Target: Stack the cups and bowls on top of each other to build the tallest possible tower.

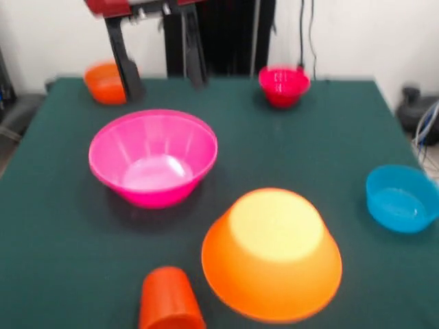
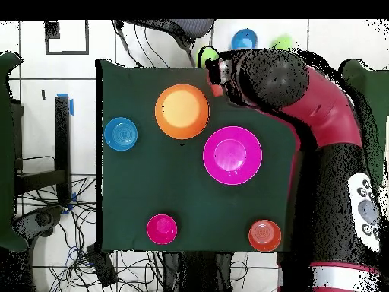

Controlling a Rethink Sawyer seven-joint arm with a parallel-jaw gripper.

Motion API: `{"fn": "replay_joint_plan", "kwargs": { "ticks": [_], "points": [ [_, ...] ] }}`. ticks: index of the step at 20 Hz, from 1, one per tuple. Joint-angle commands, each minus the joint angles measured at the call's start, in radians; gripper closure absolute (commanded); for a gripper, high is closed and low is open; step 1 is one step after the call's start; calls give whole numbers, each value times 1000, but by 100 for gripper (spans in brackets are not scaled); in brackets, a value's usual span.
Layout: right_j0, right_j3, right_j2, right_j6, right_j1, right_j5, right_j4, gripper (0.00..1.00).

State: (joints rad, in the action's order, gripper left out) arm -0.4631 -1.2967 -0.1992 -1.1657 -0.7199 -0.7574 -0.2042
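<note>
Claw: the gripper point(image 1: 161, 75) hangs high above the front edge of the table, near the orange-red cup. Its two dark fingers point(image 1: 126, 60) stand wide apart. Nothing is in them.

Base: the big orange bowl point(image 1: 273, 252) sits upside down near the front of the green table point(image 1: 62, 233). Its flat bottom faces up. Nothing is on it yet, so the tower has not begun.

Cup: the orange-red cup point(image 1: 170, 300) lies on its side just beside the big orange bowl, at the front edge. It is taller than it is wide and gets narrower toward one end.

Other bowls: the big pink bowl point(image 1: 153, 156) sits open side up in the middle. The blue bowl point(image 1: 401, 197) is off to one side, well apart from the rest.

How to do it well: I think big pieces should go on first. Take a bowl by its rim, turn it over, and set it down right in the middle of the flat top. Let go slowly so it does not slide.

Watch out: the bowls look shiny and slippery.
</note>
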Motion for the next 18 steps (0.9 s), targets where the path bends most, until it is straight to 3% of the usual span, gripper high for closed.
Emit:
{"fn": "replay_joint_plan", "kwargs": {
  "ticks": [1,3,5,10,12,18],
  "points": [
    [-17,19,-17,-39,34,-146,73,0],
    [-32,77,-25,-13,77,-119,86,0],
    [-34,211,-29,2,161,-159,107,0],
    [2,748,-59,5,442,-411,164,0],
    [-5,897,-98,16,525,-465,173,0],
    [3,1073,-109,-5,596,-564,271,0]
  ]
}}
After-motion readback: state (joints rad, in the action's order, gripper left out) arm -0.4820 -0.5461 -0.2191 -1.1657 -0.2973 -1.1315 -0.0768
